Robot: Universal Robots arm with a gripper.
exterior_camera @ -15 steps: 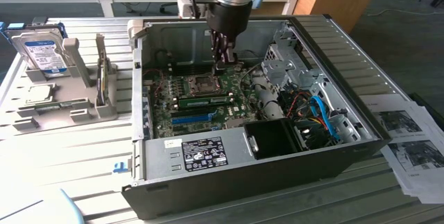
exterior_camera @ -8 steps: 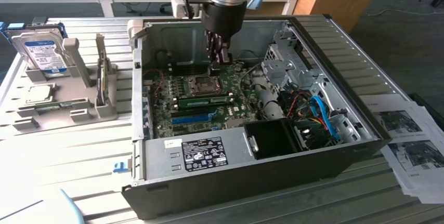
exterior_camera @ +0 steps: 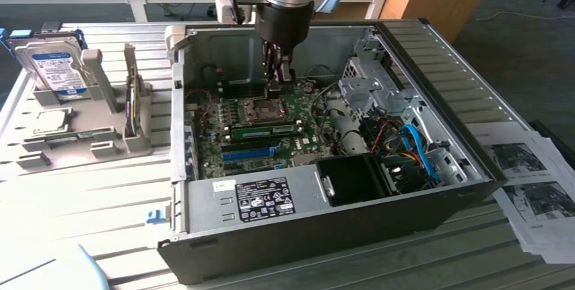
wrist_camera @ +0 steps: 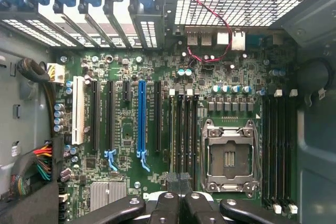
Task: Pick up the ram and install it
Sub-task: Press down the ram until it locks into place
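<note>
Closest to the lens, the black computer case (exterior_camera: 297, 249) stands open, and my gripper (exterior_camera: 277, 83) hangs inside it, fingers clenched together over the motherboard (wrist_camera: 131, 77) beside the processor socket (wrist_camera: 229, 156). Pressing off-line could jam or crack the ram (exterior_camera: 268, 130), I judge. It lies green, long and thin, edge-up on the board, near the blue slot (exterior_camera: 247, 153).

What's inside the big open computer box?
Inside the computer box lies a green circuit board with a blue slot, a ram stick and the shut tool. Anything beneath the board is covered.
</note>
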